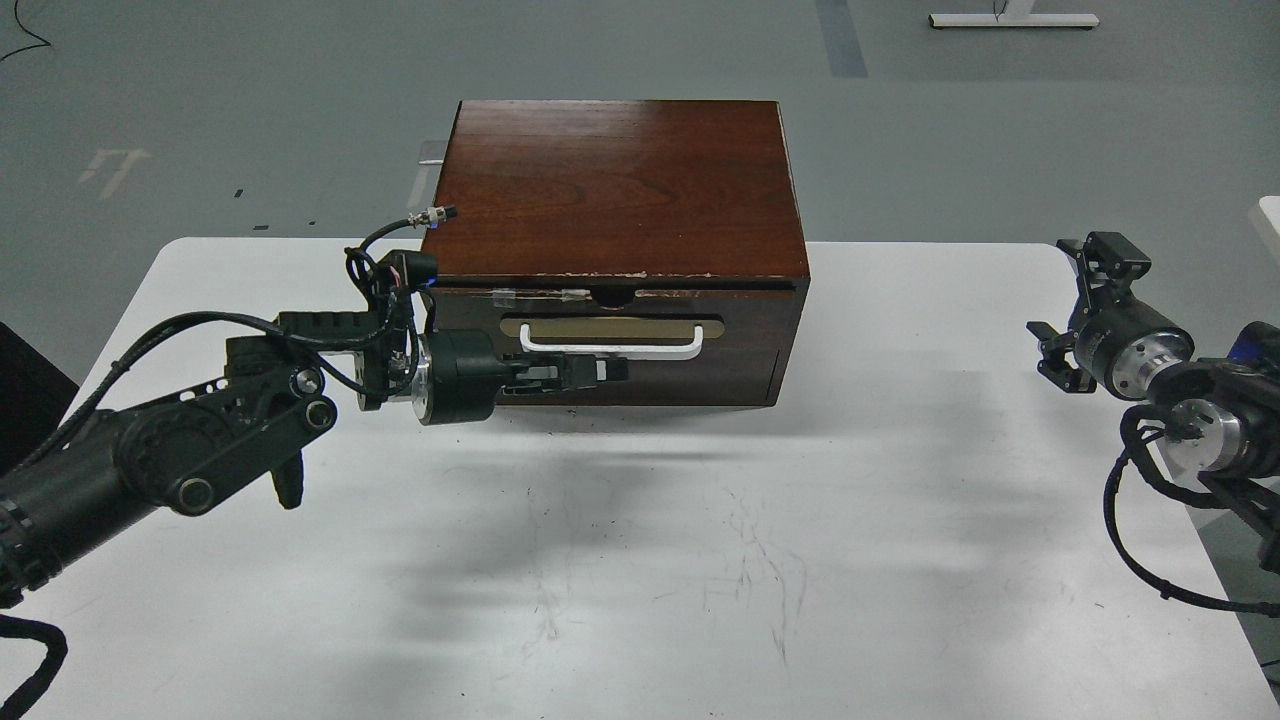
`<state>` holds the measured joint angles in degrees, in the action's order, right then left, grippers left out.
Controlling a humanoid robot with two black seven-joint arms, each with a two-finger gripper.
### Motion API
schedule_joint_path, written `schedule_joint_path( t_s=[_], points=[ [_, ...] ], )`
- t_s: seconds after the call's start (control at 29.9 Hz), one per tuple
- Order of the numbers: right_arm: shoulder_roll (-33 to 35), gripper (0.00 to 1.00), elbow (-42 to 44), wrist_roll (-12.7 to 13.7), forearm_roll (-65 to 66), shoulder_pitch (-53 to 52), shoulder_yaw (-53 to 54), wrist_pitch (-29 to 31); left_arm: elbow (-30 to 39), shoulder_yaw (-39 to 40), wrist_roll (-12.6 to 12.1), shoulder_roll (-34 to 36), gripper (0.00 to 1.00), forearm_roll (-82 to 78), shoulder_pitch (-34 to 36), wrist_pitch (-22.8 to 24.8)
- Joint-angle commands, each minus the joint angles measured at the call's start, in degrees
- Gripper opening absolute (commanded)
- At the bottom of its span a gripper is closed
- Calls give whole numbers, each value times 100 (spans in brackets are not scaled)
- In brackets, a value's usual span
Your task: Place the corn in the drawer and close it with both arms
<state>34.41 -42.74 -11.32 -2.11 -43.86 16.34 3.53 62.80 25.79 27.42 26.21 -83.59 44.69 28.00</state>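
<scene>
The drawer (745,330) sits pushed into the dark wooden cabinet (615,185), its front nearly flush. Its beige plate and white bar handle (610,350) show. The corn is out of view. My left gripper (612,372) is shut and empty. It lies sideways against the drawer front, just under the handle's left half. My right gripper (1072,305) is open and empty. It hovers above the table's right edge, well to the right of the cabinet.
The cabinet stands at the back middle of the white table (640,560). A plain dark panel (700,385) lies under the drawer. The grey floor surrounds the table. A white object's corner (1270,215) shows at the far right.
</scene>
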Motion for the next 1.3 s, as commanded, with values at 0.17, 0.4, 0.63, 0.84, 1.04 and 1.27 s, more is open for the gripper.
schedule_joint_path(
  t_s=[0.17, 0.4, 0.63, 0.84, 1.04, 1.27],
  points=[
    [-4, 100, 64, -1, 0, 9, 0, -1, -163, -30, 0, -152, 15, -8, 118, 0],
    [-4, 100, 73, 7, 0, 9, 0, -1, -128, -74, -9, -187, 24, -8, 92, 0],
    [4, 100, 73, 7, 17, 9, 0, 17, 1109, -48, 58, 453, 98, 474, -180, 0],
    [-4, 100, 82, -1, 140, 0, 9, 8, 2210, 443, 58, 1184, 98, 2741, -189, 0],
    [-92, 100, 12, -536, 114, -87, 202, 34, 596, 1939, 58, 965, 98, 4060, -181, 0],
    [-136, 98, -392, -1668, 70, -61, 554, 306, -1945, 1825, -1588, 929, 98, 6441, -531, -49]
  ],
)
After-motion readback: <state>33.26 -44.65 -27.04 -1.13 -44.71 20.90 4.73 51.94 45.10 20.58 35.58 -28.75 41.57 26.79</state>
